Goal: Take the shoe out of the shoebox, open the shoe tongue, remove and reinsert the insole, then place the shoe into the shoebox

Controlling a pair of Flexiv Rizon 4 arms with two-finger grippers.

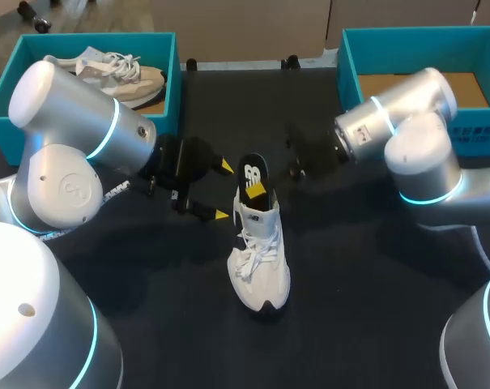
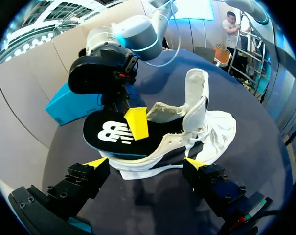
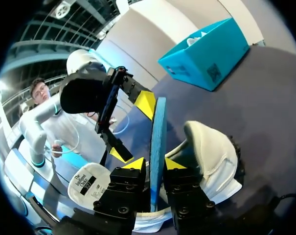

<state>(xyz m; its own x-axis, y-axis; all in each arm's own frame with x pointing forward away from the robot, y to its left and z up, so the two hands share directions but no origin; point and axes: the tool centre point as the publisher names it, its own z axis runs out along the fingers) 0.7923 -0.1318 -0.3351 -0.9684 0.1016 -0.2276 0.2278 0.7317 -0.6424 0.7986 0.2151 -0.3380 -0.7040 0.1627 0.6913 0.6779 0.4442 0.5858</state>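
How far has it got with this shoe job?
Done: the white shoe stands out on the table, tongue lifted. In hand: the right gripper pinches the insole, partly out of the shoe; going out or back in, I cannot tell. The left gripper is open beside it. Left: boxing the shoe.

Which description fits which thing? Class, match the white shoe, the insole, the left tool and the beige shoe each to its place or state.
Things:
1 white shoe
2 insole
3 left tool
4 beige shoe

Places or states:
a in the left box
b open, beside the white shoe
c standing on the table, outside any box
d clamped in the right tool

Pairs: 1-c, 2-d, 3-b, 4-a
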